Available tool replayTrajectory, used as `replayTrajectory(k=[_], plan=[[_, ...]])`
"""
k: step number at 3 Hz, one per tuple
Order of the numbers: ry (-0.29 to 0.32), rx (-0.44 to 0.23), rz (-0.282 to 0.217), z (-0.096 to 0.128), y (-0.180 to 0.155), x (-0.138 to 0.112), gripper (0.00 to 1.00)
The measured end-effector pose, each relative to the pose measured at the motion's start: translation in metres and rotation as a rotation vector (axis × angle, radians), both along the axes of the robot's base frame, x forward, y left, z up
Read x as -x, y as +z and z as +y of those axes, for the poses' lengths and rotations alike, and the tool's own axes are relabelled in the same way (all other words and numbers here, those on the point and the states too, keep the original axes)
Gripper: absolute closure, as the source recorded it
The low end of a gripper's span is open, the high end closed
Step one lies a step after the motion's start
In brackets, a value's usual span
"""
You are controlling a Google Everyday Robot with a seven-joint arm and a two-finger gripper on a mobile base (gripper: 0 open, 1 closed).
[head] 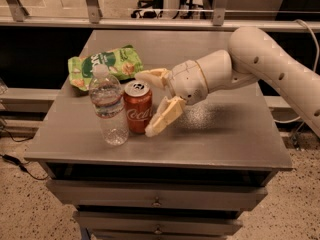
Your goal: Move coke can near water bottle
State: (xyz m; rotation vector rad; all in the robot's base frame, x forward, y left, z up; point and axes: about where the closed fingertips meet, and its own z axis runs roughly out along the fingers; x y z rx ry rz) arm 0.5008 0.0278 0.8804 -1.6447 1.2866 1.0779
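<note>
We see the pincer (145,104) spread wide and released, its fingers just right of the coke can (137,115). The can is red with a silver top and stands upright on the counter (225,139), with the water bottle (109,109) just left of it.

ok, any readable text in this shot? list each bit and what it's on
"Coca-Cola": white script on the coke can, only partly legible.
White lettering on the green snack bag: too blurred to read.
Label band on the water bottle: too blurred to read.
No markings show on the claw, which is open at the can's right side.
</note>
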Motion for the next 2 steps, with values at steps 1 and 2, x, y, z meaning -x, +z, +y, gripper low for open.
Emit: replayTrajectory(k=[1,2], plan=[[-0.033,-0.006,-0.033,-0.016,0.009,-0.007,0.00],[-0.110,-0.028,-0.109,-0.049,0.031,-0.023,0.00]])
